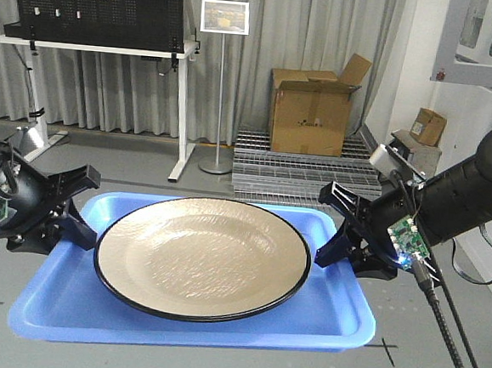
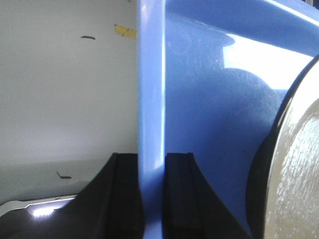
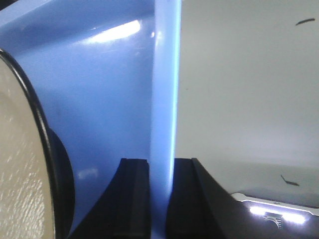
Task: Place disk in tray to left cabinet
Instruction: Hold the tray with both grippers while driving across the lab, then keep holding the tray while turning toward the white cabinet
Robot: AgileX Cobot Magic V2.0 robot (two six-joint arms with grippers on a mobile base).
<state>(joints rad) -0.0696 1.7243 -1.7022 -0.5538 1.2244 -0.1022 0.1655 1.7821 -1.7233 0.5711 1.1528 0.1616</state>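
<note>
Found tray (image 1: 49, 309) gripped at both short ends and held roughly level above the floor (image 1: 229, 178), with no support visible beneath. Found disk (image 1: 202, 257) lying flat in the middle of it, spanning most of the width, black edge near both grippers but apart from them. Confirmed left gripper (image 1: 86, 208) pinching the left rim (image 2: 151, 124), seen from the left wrist as a blue wall standing upright between two black pads (image 2: 127, 199), both pressed against it. Confirmed the same for right gripper (image 1: 332, 227), with its pads (image 3: 134, 199) closed on the right rim (image 3: 163, 124). Judged the opposed grips as chosen to share the load and keep the tray from tipping to either side. Judged the level attitude as needed because the disk sits loose and glossy, free to slide. Assessed stage as carrying, with placement not yet done and the cabinet out of view in both wrist pictures. Expect to need both arms moving in step toward the left, with height matched throughout. Flagged as risks a thin rim slipping or flexing in the pads, and any tilt sending the disk over the low edge.
</note>
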